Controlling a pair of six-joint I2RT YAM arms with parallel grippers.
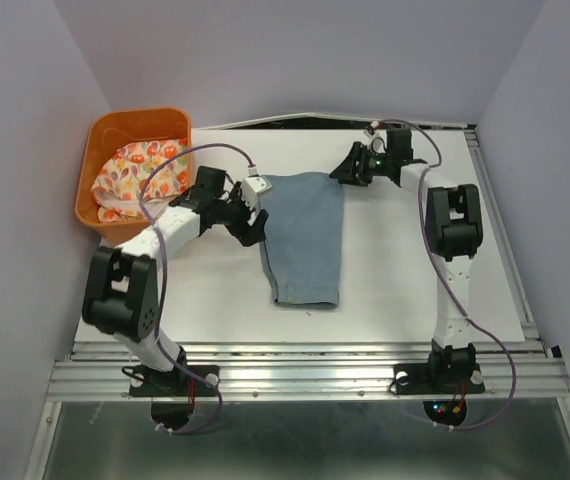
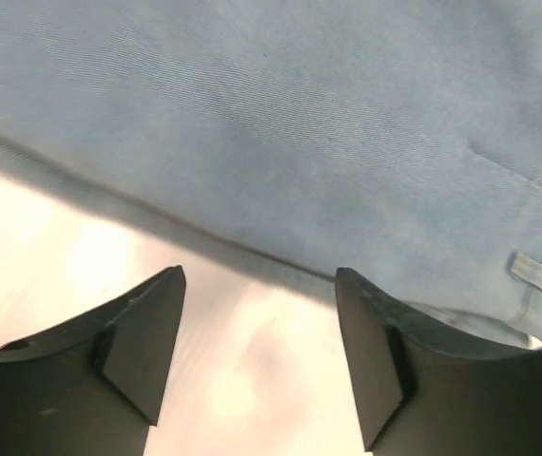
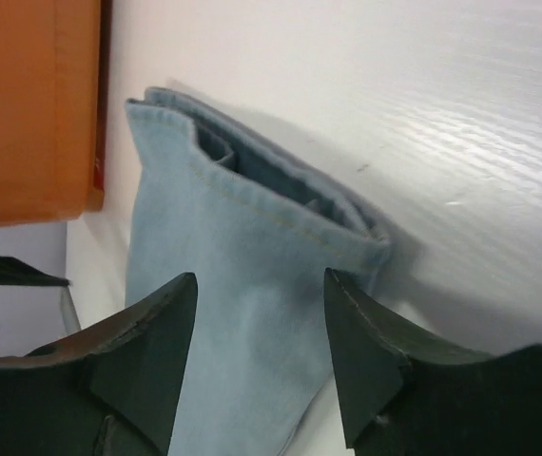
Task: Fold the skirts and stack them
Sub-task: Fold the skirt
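Both pairs of fingers are open and hold nothing. Far left on the worktop (image 1: pixel 415 290) sits the orange basket (image 1: pixel 135 117). The flower skirt (image 1: pixel 137 172) is bunched up inside it and is not folded yet.

Next come the left fingers (image 2: pixel 152 323). They are spread wide and low, just beside the left edge of the blue skirt (image 1: pixel 305 240), near its far end. Only bare worktop shows between them, so they are not on the cloth.

The blue skirt lies flat in the middle of the worktop as a long, narrow shape. At its far end the cloth shows more than one layer, so I think it has already been folded in half one way.

The right fingers (image 3: pixel 147 351) are at the skirt's far right corner. They are spread, and the corner shows in the gap between them. I cannot tell if they touch it.

I think the step in hand is the second fold of the blue skirt. Each pair of fingers needs to pinch a far corner, going under all the layers. Then they must lift together and bring that end toward the near hem. The flower skirt comes after.
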